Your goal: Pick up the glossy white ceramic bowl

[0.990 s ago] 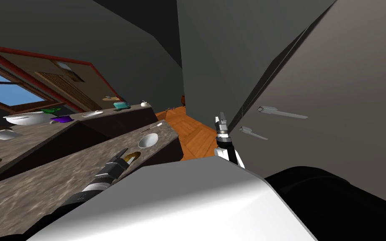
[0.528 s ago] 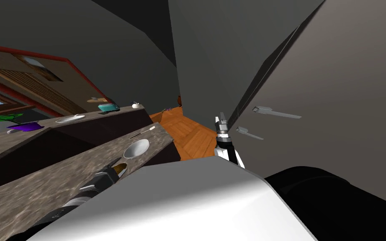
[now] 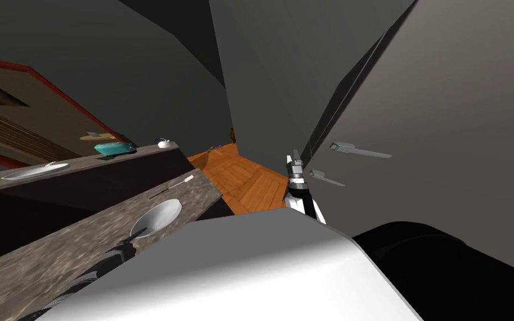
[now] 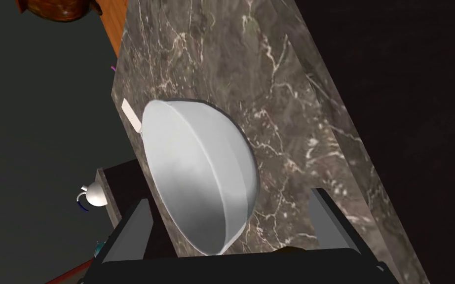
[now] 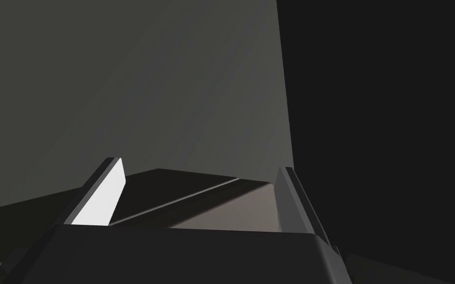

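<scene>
The white bowl (image 3: 158,217) sits on the dark marbled counter (image 3: 38,262), near its end. In the left wrist view the bowl (image 4: 199,172) looks large and lies between my left gripper's (image 4: 230,196) two fingers, which stand wide apart and do not press it. One finger (image 4: 135,227) is close to the bowl's rim; the other (image 4: 327,217) stands off over the counter (image 4: 271,98). My left gripper (image 3: 130,241) reaches the bowl's near edge in the head view. My right gripper (image 3: 295,161) is held up in front of a grey cabinet, open (image 5: 199,165) and holding nothing.
A thin white utensil (image 3: 172,185) lies past the bowl at the counter's end. A second counter behind carries a teal toaster (image 3: 114,147), a plate (image 3: 33,170) and a small white teapot (image 4: 93,195). Wooden floor (image 3: 239,178) runs between the counters and the cabinet with handles (image 3: 356,149).
My view has swung, so the counters have slid left and nearer. My left gripper has closed in on the bowl, which now sits between its fingers. The right arm is unmoved.
</scene>
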Available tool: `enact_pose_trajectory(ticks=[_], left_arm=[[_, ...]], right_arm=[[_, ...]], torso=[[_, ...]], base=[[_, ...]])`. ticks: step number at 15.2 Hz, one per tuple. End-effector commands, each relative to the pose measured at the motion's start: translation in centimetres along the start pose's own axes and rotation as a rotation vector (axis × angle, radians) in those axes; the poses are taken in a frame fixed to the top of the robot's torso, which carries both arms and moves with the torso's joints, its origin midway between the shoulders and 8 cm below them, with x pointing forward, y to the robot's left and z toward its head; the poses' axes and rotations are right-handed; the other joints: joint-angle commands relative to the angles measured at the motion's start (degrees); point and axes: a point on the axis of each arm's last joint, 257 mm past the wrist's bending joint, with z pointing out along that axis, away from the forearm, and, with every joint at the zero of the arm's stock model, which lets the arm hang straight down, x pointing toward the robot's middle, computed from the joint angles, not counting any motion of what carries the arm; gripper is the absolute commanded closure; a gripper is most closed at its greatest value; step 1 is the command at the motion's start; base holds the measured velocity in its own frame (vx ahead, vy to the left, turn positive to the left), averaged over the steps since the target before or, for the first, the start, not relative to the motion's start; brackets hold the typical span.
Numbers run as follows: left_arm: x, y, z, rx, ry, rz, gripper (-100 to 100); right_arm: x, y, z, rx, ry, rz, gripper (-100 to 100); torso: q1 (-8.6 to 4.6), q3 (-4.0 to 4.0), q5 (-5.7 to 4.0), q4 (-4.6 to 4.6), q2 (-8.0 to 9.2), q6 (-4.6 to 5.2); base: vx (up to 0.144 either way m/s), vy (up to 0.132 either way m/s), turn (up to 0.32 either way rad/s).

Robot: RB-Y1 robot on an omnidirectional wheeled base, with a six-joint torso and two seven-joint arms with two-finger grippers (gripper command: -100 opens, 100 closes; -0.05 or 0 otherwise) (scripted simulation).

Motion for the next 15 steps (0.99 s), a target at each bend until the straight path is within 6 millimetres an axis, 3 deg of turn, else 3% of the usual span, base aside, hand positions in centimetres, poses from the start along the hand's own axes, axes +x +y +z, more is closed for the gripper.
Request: enact_pose_trajectory(ticks=[1, 10, 15], left_arm=[[-1.0, 1.6, -1.0, -0.062, -0.022, -0.026, -100], [-5.3, 8.1, -5.8, -0.347, -0.133, -0.16, -100], [-6.4, 10.3, -8.0, -0.443, -0.175, -0.208, -100]], right_arm=[[0.0, 0.0, 0.0, 0.0, 0.0, 0.0, 0], [0.0, 0.0, 0.0, 0.0, 0.0, 0.0, 0], [0.0, 0.0, 0.0, 0.0, 0.0, 0.0, 0]], torso=[[0.0, 0.0, 0.0, 0.0, 0.0, 0.0], [0.19, 0.06, 0.04, 0.03, 0.1, -0.02], [0.26, 0.08, 0.05, 0.03, 0.13, -0.01]], base=[[0.101, -0.051, -0.111], [0.112, -0.02, -0.121], [0.096, 0.008, -0.091]])
